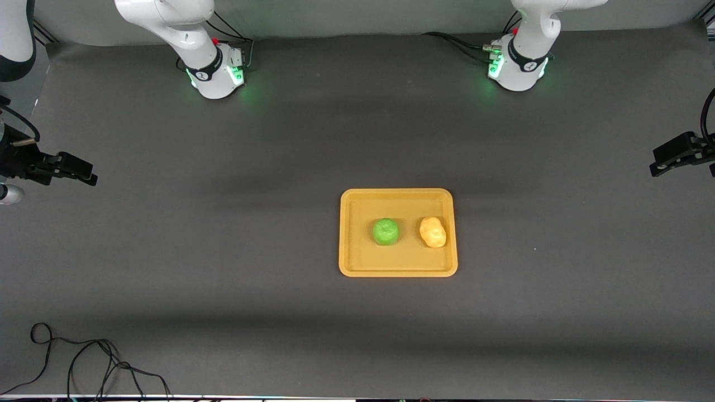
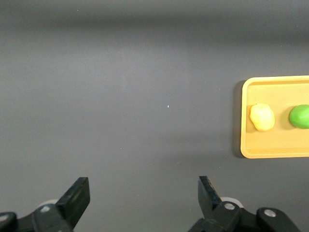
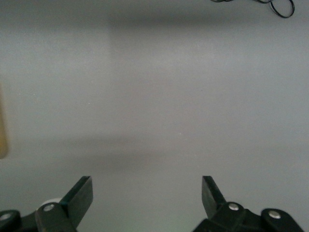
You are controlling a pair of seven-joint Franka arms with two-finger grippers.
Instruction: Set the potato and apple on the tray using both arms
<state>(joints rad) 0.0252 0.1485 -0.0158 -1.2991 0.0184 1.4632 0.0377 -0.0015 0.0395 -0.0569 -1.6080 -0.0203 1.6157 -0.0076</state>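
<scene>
On tray (image 1: 357,268): apple (image 1: 386,231), potato (image 1: 433,231) — left gripper (image 2: 144,198), right gripper (image 3: 146,195) wide, empty.

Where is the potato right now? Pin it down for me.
In the front view the potato lies on the tray, beside the apple, toward the left arm's end of the table.

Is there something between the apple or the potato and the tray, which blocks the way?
Nothing visible does. The apple and the potato already lie on the tray, side by side. The left gripper and right gripper hang open over bare table.
</scene>
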